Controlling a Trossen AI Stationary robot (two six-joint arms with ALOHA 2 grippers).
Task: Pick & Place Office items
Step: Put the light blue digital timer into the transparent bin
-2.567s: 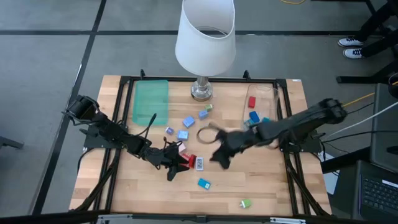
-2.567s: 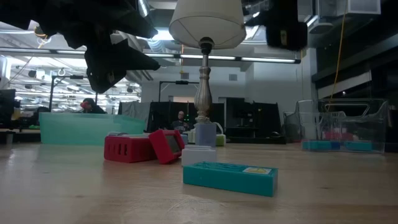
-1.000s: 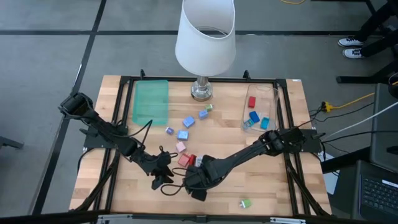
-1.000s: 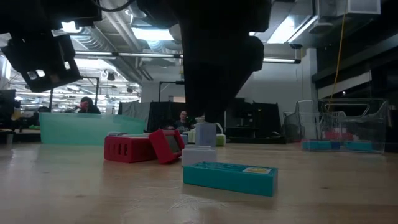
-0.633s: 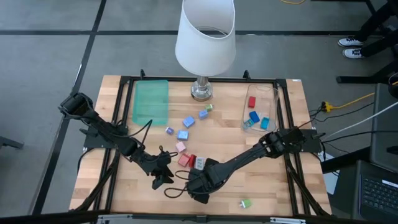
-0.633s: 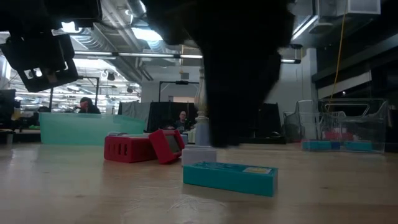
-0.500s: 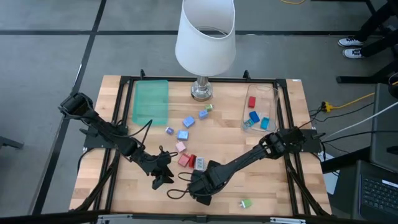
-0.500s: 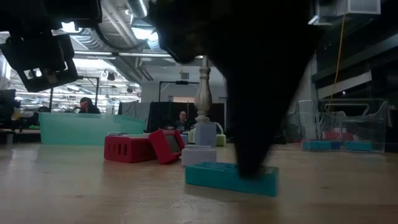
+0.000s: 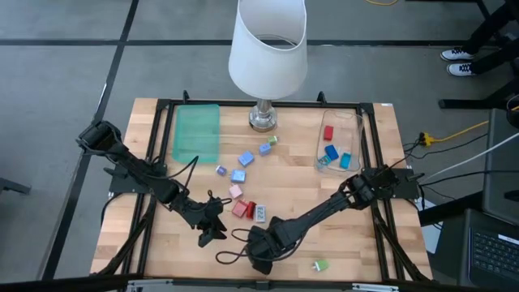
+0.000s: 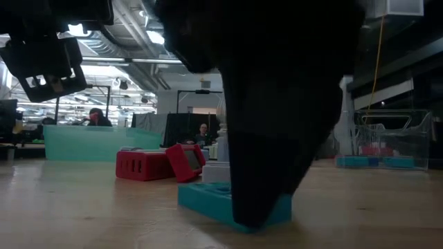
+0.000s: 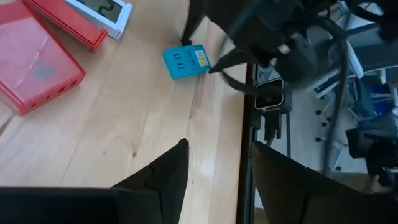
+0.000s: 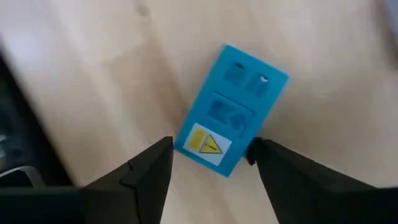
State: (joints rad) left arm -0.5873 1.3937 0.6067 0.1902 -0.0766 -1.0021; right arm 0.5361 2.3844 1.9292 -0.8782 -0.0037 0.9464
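A teal block with a yellow label (image 12: 230, 109) lies flat on the wood near the table's near edge. My right gripper (image 12: 212, 146) is open and comes down over its label end, one finger on each side; in the high view the gripper (image 9: 259, 255) hides the block. My left gripper (image 9: 211, 233) is open and hovers just left of it, holding nothing. Two red pieces (image 9: 241, 208), a white one (image 9: 261, 213), a pink one (image 9: 235, 192) and blue ones (image 9: 238, 176) lie mid-table. A green piece (image 9: 321, 265) lies near the near edge. My right gripper stands over the teal block's label end (image 12: 205, 146) from above, fingers pointing down and set across the block. One fingertip (image 12: 256, 149) meets the block's long edge beside the label; the other finger (image 12: 163, 152) stands just clear. The block stays flat on the table.
A clear bin (image 9: 336, 142) at the far right holds red, blue and teal pieces. A flat green tray (image 9: 197, 132) lies at the far left. A white-shaded lamp (image 9: 267, 49) stands at the far edge's middle. A black cable (image 9: 231, 251) loops from the right gripper.
My right gripper has moved toward the near edge and come down over the teal block. The block has slid and turned slightly toward the table's left, still flat on the wood.
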